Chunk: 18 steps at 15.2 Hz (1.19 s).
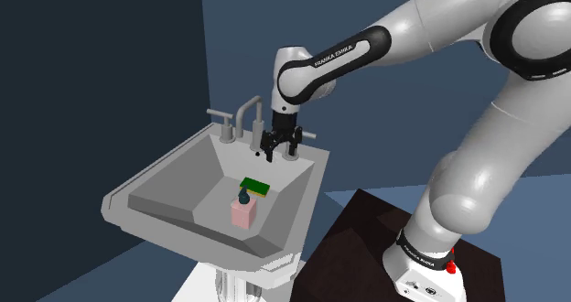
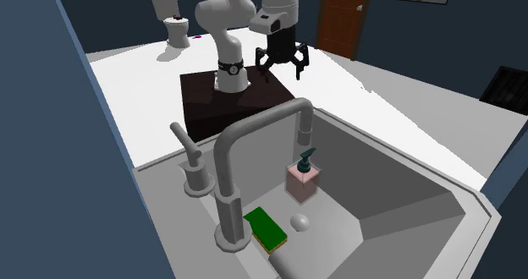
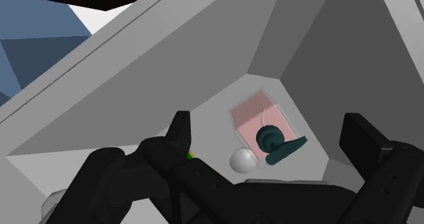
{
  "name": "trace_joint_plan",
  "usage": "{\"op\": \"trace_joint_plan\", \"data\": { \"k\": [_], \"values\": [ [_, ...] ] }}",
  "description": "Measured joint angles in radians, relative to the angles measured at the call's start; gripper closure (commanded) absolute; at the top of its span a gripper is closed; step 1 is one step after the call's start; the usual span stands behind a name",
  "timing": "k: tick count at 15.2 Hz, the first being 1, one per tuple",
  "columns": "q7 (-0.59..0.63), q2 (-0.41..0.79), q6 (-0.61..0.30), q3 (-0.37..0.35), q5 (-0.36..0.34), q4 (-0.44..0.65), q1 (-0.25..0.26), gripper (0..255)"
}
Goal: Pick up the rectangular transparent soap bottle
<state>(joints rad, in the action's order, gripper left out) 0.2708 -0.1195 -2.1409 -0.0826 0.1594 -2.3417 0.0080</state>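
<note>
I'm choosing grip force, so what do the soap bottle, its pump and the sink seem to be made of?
Soap bottle: pale pink see-through body, likely clear plastic or glass; its edges show through the faces. Pump: opaque dark teal, matte, probably plastic. Sink: plain flat grey, no gloss or grain, so its material stays open.
</note>
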Motion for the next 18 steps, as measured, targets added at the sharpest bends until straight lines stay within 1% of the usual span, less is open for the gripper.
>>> {"op": "trace_joint_plan", "data": {
  "k": [5, 10, 17, 18],
  "values": [
    [0.04, 0.191, -0.107, -0.011, -0.001, 0.081, 0.009, 0],
    [0.067, 0.384, -0.175, -0.007, -0.009, 0.202, 0.013, 0],
    [0.118, 0.657, -0.224, 0.002, -0.018, 0.422, 0.034, 0],
    [0.119, 0.684, -0.232, 0.003, -0.018, 0.44, 0.035, 0]
  ]
}}
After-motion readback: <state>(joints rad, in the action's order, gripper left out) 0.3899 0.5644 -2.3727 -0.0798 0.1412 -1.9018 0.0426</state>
